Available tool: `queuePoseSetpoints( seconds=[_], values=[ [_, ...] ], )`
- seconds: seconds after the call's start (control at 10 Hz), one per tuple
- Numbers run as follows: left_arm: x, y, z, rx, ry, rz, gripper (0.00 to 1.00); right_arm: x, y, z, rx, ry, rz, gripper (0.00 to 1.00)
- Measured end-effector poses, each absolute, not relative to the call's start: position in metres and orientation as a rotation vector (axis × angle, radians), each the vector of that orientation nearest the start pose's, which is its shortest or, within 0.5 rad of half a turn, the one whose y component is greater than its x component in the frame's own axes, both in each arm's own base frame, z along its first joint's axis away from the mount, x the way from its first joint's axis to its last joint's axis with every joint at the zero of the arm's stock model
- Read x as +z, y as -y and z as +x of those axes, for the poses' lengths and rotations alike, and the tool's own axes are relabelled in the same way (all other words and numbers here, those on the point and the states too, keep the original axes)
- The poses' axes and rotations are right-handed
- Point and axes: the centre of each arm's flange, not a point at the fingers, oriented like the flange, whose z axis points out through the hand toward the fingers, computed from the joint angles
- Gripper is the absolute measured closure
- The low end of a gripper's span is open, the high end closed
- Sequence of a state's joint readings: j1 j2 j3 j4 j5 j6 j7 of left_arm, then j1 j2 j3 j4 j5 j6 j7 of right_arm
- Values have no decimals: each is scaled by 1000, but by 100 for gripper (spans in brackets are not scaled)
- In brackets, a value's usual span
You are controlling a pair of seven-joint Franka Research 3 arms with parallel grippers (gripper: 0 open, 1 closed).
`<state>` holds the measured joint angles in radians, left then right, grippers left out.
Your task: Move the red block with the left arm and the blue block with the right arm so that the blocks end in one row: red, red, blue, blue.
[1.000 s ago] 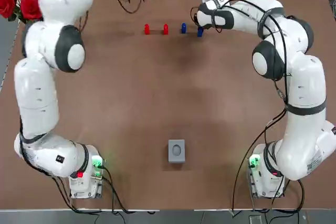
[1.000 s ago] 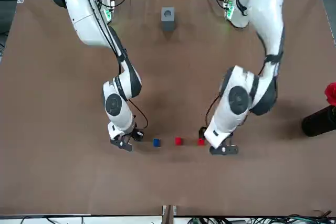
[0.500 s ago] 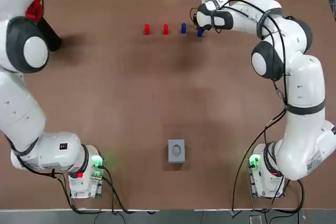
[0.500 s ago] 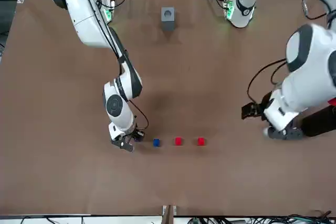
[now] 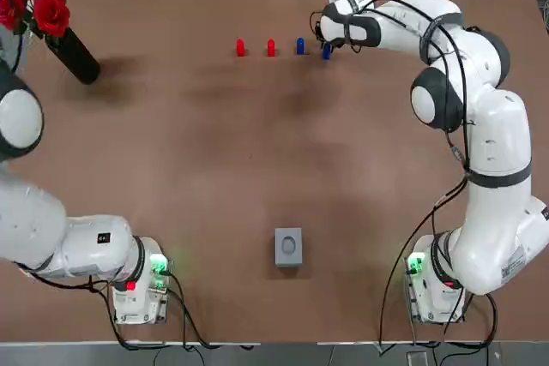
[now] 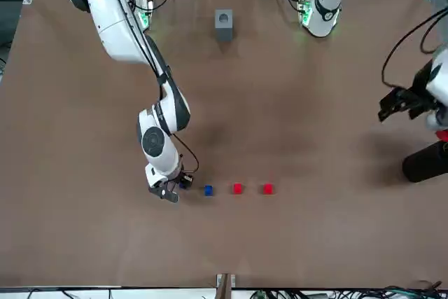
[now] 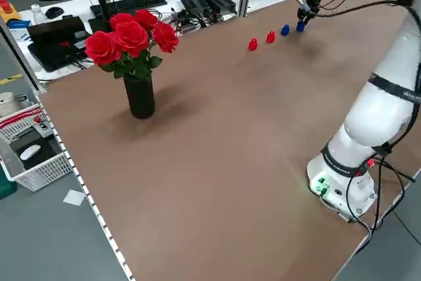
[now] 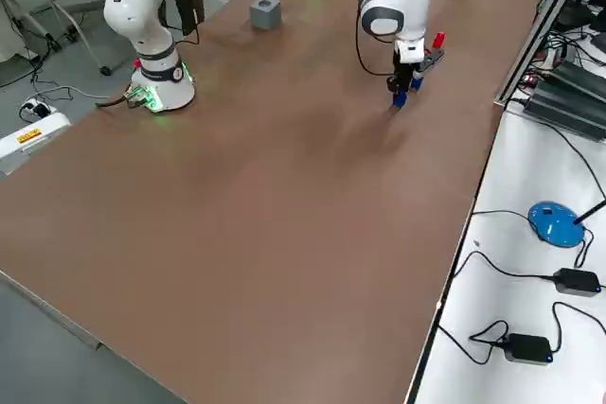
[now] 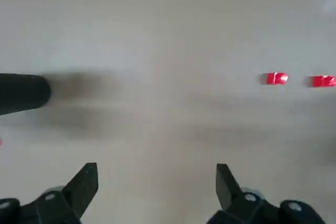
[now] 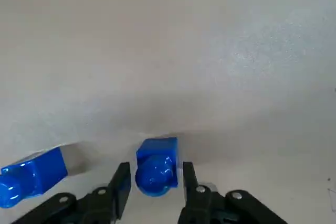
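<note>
Two red blocks [image 5: 239, 46] [image 5: 270, 46] and a blue block [image 5: 299, 45] stand in a row near the far edge of the table. A second blue block [image 5: 326, 51] sits at the row's right end, slightly nearer than the others. My right gripper [image 10: 155, 179] is open around this blue block [image 10: 156, 167], low at the table; the neighbouring blue block [image 10: 34, 174] is beside it. My left gripper [image 9: 155, 179] is open and holds nothing. It hangs high over the left side of the table [image 6: 400, 101], with the red blocks [image 9: 276, 78] well off.
A black vase of red roses [image 5: 73, 55] stands at the far left of the table. A grey cube [image 5: 288, 246] sits near the front middle. Cables and a keyboard [image 7: 128, 3] lie beyond the far edge.
My left arm has swung away from the red blocks, up and out to the robot's left past the vase. The right gripper has stayed at the blue block.
</note>
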<state>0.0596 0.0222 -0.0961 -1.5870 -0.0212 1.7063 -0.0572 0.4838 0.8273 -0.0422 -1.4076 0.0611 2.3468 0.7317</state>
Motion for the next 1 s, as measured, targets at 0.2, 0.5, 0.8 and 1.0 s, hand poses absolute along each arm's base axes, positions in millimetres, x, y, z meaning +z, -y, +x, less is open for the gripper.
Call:
queuePoseSetpoints(
  seconds=[0.2,0.5,0.8,1.0],
  values=[
    [625,9,547,-160,15,-3155,2,219,-324,667,-133,-482,-3024,43],
    [623,3,542,-150,9,-3153,0,232,-324,671,-122,-490,-3028,2],
    [625,-10,542,-158,26,-3150,0,306,-288,683,-154,-545,-3009,0],
    [627,-10,542,-164,23,-3150,1,383,-228,678,-211,-525,-2992,0]
  ],
)
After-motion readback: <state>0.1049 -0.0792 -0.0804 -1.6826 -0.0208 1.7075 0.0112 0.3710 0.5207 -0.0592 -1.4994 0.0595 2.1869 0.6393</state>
